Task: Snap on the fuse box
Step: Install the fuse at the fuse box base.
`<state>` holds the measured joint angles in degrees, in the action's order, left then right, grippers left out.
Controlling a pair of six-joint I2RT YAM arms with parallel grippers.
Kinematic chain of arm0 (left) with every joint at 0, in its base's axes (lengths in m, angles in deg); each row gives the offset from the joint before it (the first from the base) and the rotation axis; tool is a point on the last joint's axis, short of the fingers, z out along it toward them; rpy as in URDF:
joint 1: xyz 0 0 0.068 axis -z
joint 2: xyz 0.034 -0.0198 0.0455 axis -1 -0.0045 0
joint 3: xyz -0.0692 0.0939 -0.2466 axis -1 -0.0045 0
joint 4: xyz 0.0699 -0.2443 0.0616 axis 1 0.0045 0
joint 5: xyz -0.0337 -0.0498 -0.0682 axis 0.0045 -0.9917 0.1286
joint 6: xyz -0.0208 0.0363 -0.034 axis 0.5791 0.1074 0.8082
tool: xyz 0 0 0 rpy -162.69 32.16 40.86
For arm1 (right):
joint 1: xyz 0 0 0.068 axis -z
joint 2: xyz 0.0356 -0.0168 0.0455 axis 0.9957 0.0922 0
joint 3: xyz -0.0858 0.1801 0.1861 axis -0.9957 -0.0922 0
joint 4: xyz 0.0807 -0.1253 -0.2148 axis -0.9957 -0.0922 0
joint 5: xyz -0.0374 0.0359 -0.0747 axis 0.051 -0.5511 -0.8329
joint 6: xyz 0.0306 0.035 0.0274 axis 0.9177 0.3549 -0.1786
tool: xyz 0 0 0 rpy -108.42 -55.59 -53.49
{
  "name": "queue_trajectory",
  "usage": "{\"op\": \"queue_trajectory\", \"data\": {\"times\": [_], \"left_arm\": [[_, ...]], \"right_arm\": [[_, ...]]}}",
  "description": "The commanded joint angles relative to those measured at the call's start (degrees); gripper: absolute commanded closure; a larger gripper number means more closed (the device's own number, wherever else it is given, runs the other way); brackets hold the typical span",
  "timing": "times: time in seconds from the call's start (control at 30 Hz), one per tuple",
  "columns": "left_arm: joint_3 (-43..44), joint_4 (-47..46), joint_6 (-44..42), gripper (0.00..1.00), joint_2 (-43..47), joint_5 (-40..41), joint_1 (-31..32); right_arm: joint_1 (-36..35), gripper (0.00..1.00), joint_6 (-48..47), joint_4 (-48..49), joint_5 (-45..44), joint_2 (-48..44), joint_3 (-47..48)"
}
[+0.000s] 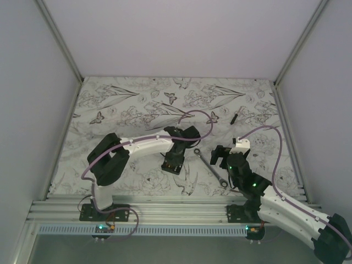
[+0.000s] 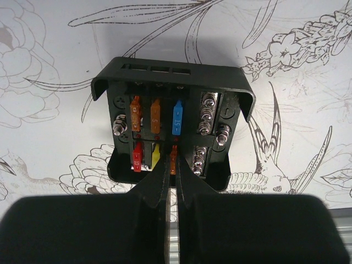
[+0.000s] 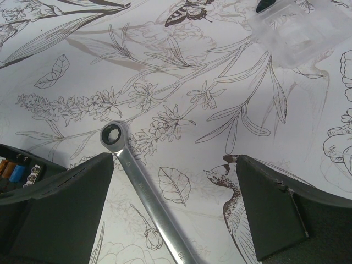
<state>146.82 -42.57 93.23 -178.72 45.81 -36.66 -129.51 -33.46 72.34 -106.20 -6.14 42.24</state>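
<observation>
Currently the left gripper [image 2: 171, 175] is sitting nearly closed at the fuse box [image 2: 165, 77], and the right gripper [image 3: 173, 165] is hovering wide open over the wrench [image 3: 144, 193].

Nearest, at the bottom of the left wrist view, the two fingers are nearly closed with a narrow gap, their tips slightly apart at the box's near edge over the lower row of fuses; whether they are pinching one is unclear. Just beyond, the box is lying uncovered in mid-frame on the flower-printed table [image 2: 55, 55], showing red, yellow, orange and blue fuses. In the right wrist view the jaws are standing fully apart, gripping nothing, with the wrench running up between them from the bottom centre. Farther off, a clear plastic piece [image 3: 289, 30] is lying at upper right.
</observation>
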Motion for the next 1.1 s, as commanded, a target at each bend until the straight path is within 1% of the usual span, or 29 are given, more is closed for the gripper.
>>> {"op": "queue_trajectory", "data": {"times": [0.0, 0.13, 0.23, 0.4, 0.6, 0.73, 0.97, 1.07], "left_arm": [[-7.25, -1.67, 3.28, 1.00, -7.90, -0.95, -0.56], [-7.01, -1.68, 3.01, 1.00, -3.88, 0.55, 0.18], [-5.12, -1.58, 1.72, 1.00, -0.18, 1.36, 0.13], [-2.07, -1.53, 0.57, 0.88, 4.26, 3.17, 0.18], [-1.41, -1.44, 0.45, 0.79, 6.02, 3.71, 0.18], [-1.57, -1.48, 0.71, 0.78, 6.51, 3.59, 0.18], [-2.05, -1.03, 0.85, 0.79, 5.64, 3.50, 0.18], [-2.33, -0.80, 1.15, 0.81, 4.68, 2.99, 0.09]], "right_arm": [[0.32, 0.00, -0.30, 1.88, -0.44, -0.17, -0.25], [0.30, 0.00, -0.35, 1.76, -0.31, -0.42, -0.33], [0.33, 0.00, -0.26, 1.72, -0.22, -0.61, -0.38], [0.39, 0.00, -0.13, 1.46, -0.22, -0.92, -0.41], [0.33, 0.00, -0.17, 1.43, -0.13, -1.15, -0.45], [0.38, 0.00, -0.17, 1.46, -0.16, -1.24, -0.50], [0.41, 0.00, -0.16, 1.41, -0.21, -1.21, -0.48], [0.41, 0.00, -0.15, 1.47, -0.21, -1.23, -0.48]]}}
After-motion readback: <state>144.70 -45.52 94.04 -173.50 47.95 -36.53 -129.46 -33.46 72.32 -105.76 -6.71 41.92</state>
